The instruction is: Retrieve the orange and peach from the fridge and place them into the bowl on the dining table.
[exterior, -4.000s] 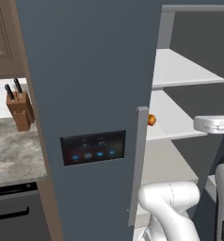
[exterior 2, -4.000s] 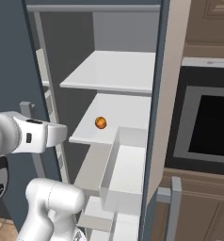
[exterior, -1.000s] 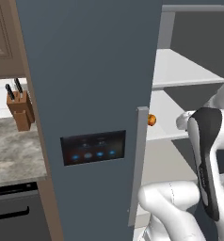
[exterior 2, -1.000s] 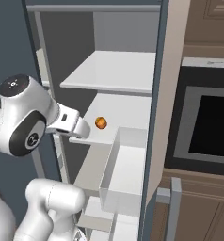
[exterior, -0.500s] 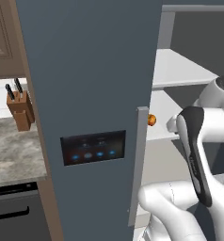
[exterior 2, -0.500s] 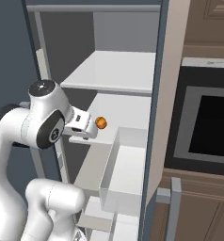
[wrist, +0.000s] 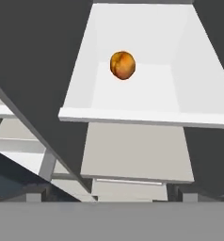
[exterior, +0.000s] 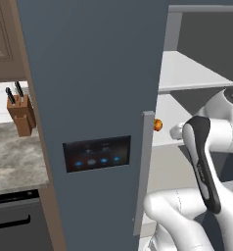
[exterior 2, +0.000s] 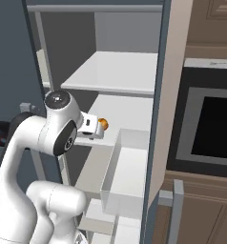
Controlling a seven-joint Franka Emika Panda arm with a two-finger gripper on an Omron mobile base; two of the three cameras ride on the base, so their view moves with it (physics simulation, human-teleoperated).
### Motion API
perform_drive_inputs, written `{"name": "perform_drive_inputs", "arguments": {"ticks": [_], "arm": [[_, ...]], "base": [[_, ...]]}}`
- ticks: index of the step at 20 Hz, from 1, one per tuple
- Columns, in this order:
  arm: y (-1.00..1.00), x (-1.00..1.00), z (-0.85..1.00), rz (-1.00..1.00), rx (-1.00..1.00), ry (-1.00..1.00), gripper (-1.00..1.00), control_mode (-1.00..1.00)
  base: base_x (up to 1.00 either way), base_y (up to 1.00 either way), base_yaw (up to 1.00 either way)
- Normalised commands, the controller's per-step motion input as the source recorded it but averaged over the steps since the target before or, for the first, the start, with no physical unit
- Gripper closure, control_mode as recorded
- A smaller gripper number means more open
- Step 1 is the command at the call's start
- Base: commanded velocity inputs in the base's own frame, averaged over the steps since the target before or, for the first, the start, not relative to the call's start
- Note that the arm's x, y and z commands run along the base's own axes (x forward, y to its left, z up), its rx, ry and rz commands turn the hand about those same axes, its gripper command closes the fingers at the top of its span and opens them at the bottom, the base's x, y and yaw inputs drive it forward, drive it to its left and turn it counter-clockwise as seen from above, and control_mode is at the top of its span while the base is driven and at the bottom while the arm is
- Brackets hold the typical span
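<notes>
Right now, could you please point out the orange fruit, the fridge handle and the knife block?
Orange fruit (wrist: 122, 65), hand view, middle of its skin.
Fridge handle (exterior: 142, 171), left base view, mid-length of the grey bar.
Knife block (exterior: 21, 117), left base view, wooden body.

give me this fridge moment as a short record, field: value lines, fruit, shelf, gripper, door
fruit: one round orange-coloured fruit, orange or peach cannot be told
fruit place: on a pale shelf inside the fridge, lying free
gripper: gripper open, at the shelf's front edge, short of the fruit, holding nothing
fridge door: open on the shelf side; the other door, with its dark panel, is shut
nearby: knife block on the counter, oven to the right
</notes>
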Motion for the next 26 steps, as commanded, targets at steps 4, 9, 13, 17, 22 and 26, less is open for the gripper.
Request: {"name": "perform_drive_inputs", "arguments": {"ticks": [4,9,13,17,22,26], "arm": [[0.0,0.35,0.0,0.08,0.0,-0.02,-1.0,-1.0],[0.0,0.38,0.0,0.09,0.0,0.0,-1.0,-1.0],[-0.06,0.4,-0.1,0.12,0.0,0.0,-1.0,-1.0],[-0.02,0.4,-0.23,0.09,0.0,0.0,-1.0,-1.0],[0.0,0.33,-0.32,0.03,0.0,0.0,-1.0,-1.0],[0.0,0.38,-0.3,0.0,0.0,0.0,-1.0,-1.0]], "base": [[0.0,0.0,0.0],[0.0,0.0,0.0],[0.0,0.0,0.0],[0.0,0.0,0.0],[0.0,0.0,0.0],[0.0,0.0,0.0]]}}
